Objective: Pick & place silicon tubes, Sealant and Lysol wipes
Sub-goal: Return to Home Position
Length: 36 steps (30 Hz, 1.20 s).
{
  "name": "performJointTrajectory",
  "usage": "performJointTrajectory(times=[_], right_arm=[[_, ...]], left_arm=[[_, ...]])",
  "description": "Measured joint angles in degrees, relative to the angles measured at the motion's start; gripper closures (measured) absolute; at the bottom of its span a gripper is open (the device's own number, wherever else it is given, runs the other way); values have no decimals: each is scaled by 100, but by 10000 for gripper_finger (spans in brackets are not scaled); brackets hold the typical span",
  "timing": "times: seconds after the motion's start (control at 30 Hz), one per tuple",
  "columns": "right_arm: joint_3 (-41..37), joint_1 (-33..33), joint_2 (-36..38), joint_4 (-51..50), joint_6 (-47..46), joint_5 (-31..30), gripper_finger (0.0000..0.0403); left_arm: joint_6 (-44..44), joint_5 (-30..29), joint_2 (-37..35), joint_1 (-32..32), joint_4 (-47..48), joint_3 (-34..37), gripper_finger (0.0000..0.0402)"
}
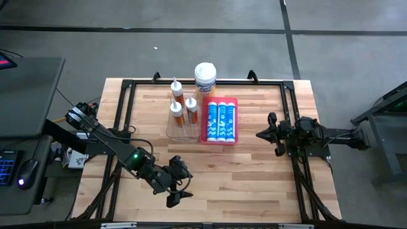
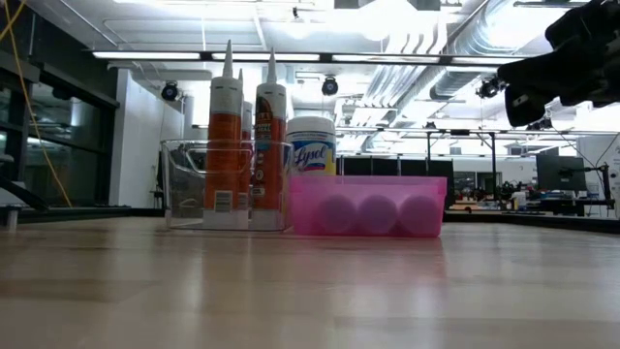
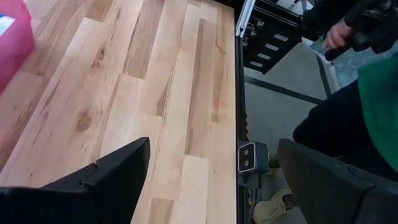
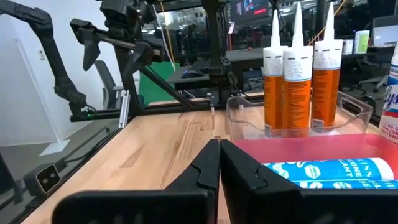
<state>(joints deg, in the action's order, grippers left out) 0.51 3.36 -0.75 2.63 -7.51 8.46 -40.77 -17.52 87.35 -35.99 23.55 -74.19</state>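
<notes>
The Lysol wipes canister (image 1: 205,77) stands upright on its base at the table's far edge, just behind a clear bin (image 1: 180,122) that holds three orange nozzle-tipped cartridges (image 1: 182,105) upright. Next to the bin, a pink tray (image 1: 219,137) holds blue-and-white tubes (image 1: 219,119) lying flat. In the low view the canister (image 2: 311,145) shows behind the tray (image 2: 368,206). My left gripper (image 1: 183,183) is open and empty over the near left of the table, and its fingers stand wide apart in the left wrist view (image 3: 212,143). My right gripper (image 1: 258,135) is shut and empty to the right of the tray, pointing at it (image 4: 219,144).
A black frame (image 1: 127,89) runs around the table's edges. Bare wood lies between the tray and the near edge. A person in a green sleeve (image 3: 379,93) and dark trousers stands beyond the table's edge. A desk with a mouse (image 1: 25,172) stands to the left.
</notes>
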Motion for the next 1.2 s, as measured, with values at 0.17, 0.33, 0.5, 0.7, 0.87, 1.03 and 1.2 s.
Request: performJointTrajectory(times=[0.17, 0.33, 0.5, 0.7, 0.87, 1.03, 1.2], right_arm=[[0, 0, 0, 9, 0, -195, 393], [0, 0, 0, 16, 1, -213, 399], [0, 0, -2, 29, 2, -216, 399], [-2, 0, -2, 52, 2, -220, 392], [-2, 0, -2, 57, 2, -233, 391], [-2, 0, -2, 59, 2, -235, 391], [-2, 0, -2, 60, 2, -233, 391]], left_arm=[[0, 0, 0, 0, 0, 0, 56], [0, -2, 0, 0, 0, 0, 56], [-2, -2, 0, 0, 0, 0, 56], [0, -4, 0, 0, 0, 0, 56], [-1, -4, 0, 0, 0, 0, 56], [-1, -4, 0, 0, 0, 0, 56], [-1, -4, 0, 0, 1, 0, 56]])
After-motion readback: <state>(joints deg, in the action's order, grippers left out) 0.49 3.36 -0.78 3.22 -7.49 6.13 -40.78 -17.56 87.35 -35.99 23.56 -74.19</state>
